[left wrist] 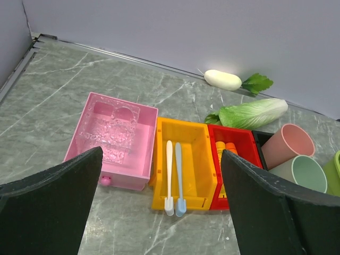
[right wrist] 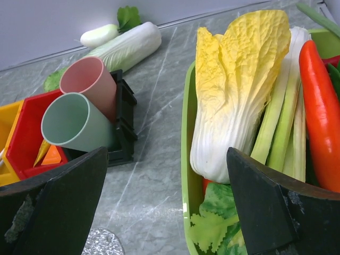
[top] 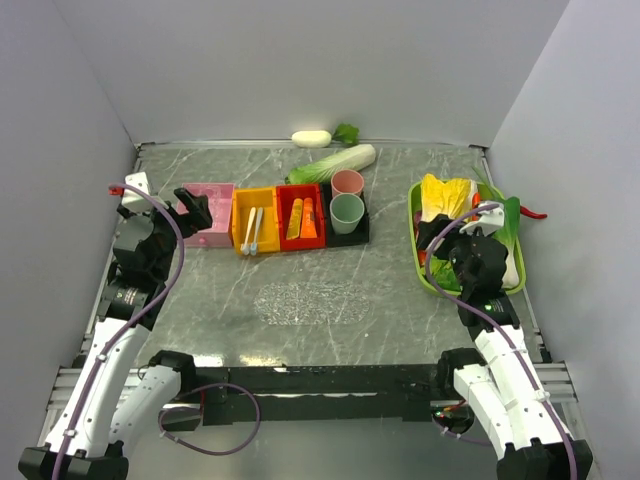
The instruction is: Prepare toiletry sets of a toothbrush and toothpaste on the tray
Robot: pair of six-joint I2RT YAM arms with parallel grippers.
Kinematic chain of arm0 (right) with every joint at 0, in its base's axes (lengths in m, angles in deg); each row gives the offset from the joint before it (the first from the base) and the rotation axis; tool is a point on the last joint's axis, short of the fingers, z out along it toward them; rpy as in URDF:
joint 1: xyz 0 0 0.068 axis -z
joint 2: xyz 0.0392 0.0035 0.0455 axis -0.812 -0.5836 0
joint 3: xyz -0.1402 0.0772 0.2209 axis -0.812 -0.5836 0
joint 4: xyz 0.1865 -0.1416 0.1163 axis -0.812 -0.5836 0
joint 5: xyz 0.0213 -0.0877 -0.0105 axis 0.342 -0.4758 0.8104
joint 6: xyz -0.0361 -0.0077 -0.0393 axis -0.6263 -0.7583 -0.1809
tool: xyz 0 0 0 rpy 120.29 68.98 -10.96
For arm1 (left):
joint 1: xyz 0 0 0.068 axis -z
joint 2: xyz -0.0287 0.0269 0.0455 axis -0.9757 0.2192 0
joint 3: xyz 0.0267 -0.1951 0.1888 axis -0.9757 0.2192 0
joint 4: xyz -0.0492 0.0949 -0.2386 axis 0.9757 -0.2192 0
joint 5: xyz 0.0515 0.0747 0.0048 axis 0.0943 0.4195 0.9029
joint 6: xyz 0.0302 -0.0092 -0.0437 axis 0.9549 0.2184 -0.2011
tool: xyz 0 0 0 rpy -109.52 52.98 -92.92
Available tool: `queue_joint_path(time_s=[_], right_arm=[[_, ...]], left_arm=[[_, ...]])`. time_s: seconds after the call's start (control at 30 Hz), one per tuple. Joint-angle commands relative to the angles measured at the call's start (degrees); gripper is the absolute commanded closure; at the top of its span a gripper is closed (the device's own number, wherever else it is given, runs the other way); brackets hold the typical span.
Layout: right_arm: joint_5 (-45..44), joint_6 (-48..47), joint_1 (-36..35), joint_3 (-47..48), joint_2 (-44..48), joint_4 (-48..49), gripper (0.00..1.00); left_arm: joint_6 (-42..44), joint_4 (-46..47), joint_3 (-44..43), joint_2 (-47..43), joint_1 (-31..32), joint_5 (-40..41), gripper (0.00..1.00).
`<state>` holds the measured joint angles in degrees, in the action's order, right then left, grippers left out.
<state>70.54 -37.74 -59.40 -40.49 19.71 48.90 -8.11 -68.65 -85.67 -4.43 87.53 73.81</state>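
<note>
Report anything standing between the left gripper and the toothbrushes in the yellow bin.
Nothing visible does. The left gripper is open near the pink bin, and the two toothbrushes lie uncovered, side by side, in the open-topped yellow bin. Only that bin's walls surround them, so an approach from above looks clear.
</note>
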Motion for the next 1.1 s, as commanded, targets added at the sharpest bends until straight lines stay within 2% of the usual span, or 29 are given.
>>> queue_joint_path(time_s=[0.0,0.17,0.3,0.4,0.6,0.7,0.83,0.87,0.9,0.93,1.0,1.07], right_arm=[[-0.37,-0.02,0.18,3.2,0.89,-0.37,0.0],[-0.29,-0.81,0.18,4.61,1.59,-2.76,0.0],[5.42,-2.48,0.09,5.4,2.82,-3.37,0.02],[6.48,-2.74,0.09,7.5,2.56,-6.0,0.04],[9.99,-1.96,-0.08,13.13,0.72,-11.01,0.1],[11.14,-0.99,-2.1,16.64,-1.74,-14.27,0.15],[3.53,-2.21,-10.34,22.43,-5.6,-18.57,0.17],[1.58,-2.65,-16.02,23.58,-7.96,-20.15,0.17],[-5.05,-3.61,-18.51,24.72,-9.29,-20.86,0.18],[-7.38,-3.8,-21.32,27.08,-10.78,-21.48,0.18],[-11.16,-3.45,-26.94,30.6,-16.32,-22.97,0.2],[-10.4,-2.57,-28.99,32.55,-21.84,-23.24,0.22]], left_arm=[[-1.28,1.9,-0.96,-0.19,-0.26,2.35,0.03],[-3.22,1.89,-1.57,1.39,-0.26,4.64,0.03],[-3.13,3.21,-2.45,2.71,-0.26,4.21,0.03],[-2.34,4.62,-3.42,4.29,-0.35,2.54,0.03],[-0.93,5.33,-14.64,11.31,-0.09,-3.17,0.03],[0.38,6.55,-17.3,15.97,1.4,-6.86,0.03],[1.97,8.31,-15.03,19.23,2.72,-11.18,0.03],[1.79,8.22,-14.41,19.5,2.81,-11.96,0.03],[2.14,8.22,-12.93,19.67,2.81,-12.66,0.03],[2.4,8.22,-12.3,20.02,3.33,-12.67,0.03],[4.42,7.7,-11.6,20.46,4.3,-11.97,0.03],[6.52,7.26,-11.95,21.34,5.53,-11.79,0.03]])
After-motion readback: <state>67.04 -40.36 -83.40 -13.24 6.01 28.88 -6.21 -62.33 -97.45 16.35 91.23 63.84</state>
